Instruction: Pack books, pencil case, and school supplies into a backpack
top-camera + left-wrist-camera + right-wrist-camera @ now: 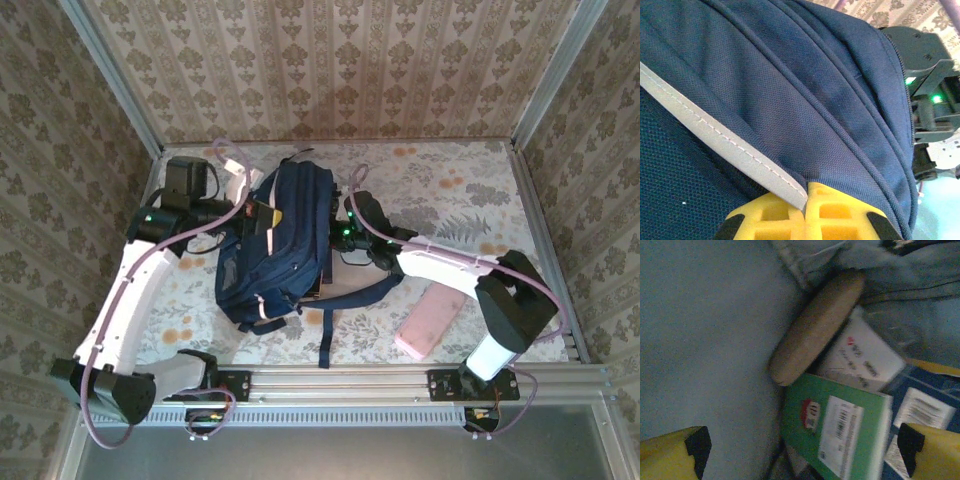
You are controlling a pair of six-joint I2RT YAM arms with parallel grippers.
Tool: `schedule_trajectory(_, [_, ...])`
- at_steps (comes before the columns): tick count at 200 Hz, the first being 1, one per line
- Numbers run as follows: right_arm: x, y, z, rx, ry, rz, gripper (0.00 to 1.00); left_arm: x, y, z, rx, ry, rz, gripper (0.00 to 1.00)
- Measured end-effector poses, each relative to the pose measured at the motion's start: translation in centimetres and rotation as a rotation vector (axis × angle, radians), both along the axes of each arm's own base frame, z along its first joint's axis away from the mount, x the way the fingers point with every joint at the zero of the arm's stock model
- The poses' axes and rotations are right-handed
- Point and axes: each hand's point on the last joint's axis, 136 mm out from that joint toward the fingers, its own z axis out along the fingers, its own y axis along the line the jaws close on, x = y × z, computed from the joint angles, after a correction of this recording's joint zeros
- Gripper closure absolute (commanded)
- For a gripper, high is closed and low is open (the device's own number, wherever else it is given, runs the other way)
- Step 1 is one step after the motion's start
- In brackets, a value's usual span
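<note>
Backpack (275, 245) lies mid-tabletop (480, 200). My left tool (806, 200) is clamped on its fabric. My right tool (804, 446), jaws apart, hangs inside over the packed booklet (840, 425), tan pouch (815, 327), packet (862, 357) and navy book (925, 400). Left to pack: pink pouch (428, 322), near the backpack.

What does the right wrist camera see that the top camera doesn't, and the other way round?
Right wrist camera: inside the backpack, a tan pouch, a white packet with red print, a green booklet and a navy book, with the open right pincer above them. Top camera: the pink pouch lying on the table, and the left pincer shut on the backpack's edge. Both: the backpack and the right pincer.
</note>
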Motion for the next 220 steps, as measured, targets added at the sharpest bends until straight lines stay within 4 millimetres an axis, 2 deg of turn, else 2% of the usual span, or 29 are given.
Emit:
schedule_trajectory(46, [-1.2,-5.7,-0.4,-0.214,0.009,-0.091,0.02,1.2,1.0,-1.2,0.005,0.047,0.077,1.00])
schedule_trajectory(79, [-2.7,-11.9,0.5,-0.376,0.021,-0.243,0.00,3.7,-0.5,-4.6,0.080,0.132,0.090,0.99])
schedule_trajectory(104, [-3.7,-18.2,0.9,-0.456,0.065,-0.406,0.00,5.4,-2.6,-7.1,0.190,0.149,0.092,0.90])
schedule_trajectory(109, [-4.0,-19.5,0.7,-0.464,0.082,-0.443,0.00,5.9,-2.9,-7.7,0.211,0.154,0.098,0.85])
schedule_trajectory(129, [-6.0,-25.0,-2.0,-0.518,0.220,-0.590,0.00,8.2,-2.8,-9.6,0.300,0.152,0.153,0.63])
schedule_trajectory(142, [-8.0,-27.3,-4.2,-0.570,0.329,-0.641,0.00,9.3,-2.2,-10.7,0.351,0.152,0.196,0.52])
schedule_trajectory(162, [-10.8,-28.8,-7.0,-0.640,0.466,-0.663,0.00,9.9,-1.4,-11.6,0.395,0.158,0.245,0.39])
schedule_trajectory(181, [-12.7,-29.4,-8.8,-0.687,0.555,-0.665,0.00,9.7,-1.2,-11.2,0.388,0.145,0.262,0.28])
schedule_trajectory(197, [-13.7,-29.7,-10.1,-0.708,0.607,-0.666,0.00,8.8,-1.4,-10.8,0.373,0.136,0.263,0.25])
schedule_trajectory(220, [-15.0,-29.7,-11.9,-0.725,0.683,-0.661,0.00,6.3,-1.6,-9.8,0.336,0.125,0.240,0.23])
